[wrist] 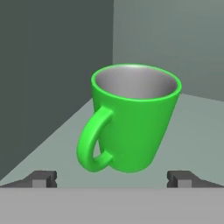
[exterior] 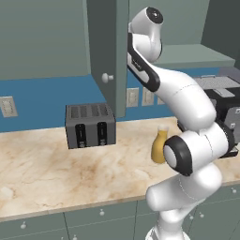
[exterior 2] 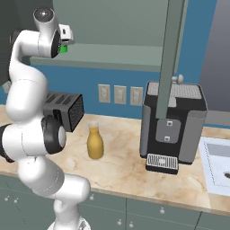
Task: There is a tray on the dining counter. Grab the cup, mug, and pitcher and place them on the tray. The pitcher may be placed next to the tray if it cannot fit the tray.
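Green mug (wrist: 131,118) sits upright on a cabinet shelf (wrist: 192,131), handle toward the spread jaws. Amber pitcher (exterior 2: 95,142) stands on the table (exterior: 42,173) below.

The mug (wrist: 133,118) stands upright on a cabinet shelf (wrist: 192,127) near the cabinet's inner corner, handle toward the camera. Below on the counter (exterior: 47,173), the pitcher (exterior 2: 95,141) stands between the toaster (exterior: 90,125) and the coffee machine (exterior 2: 173,130).
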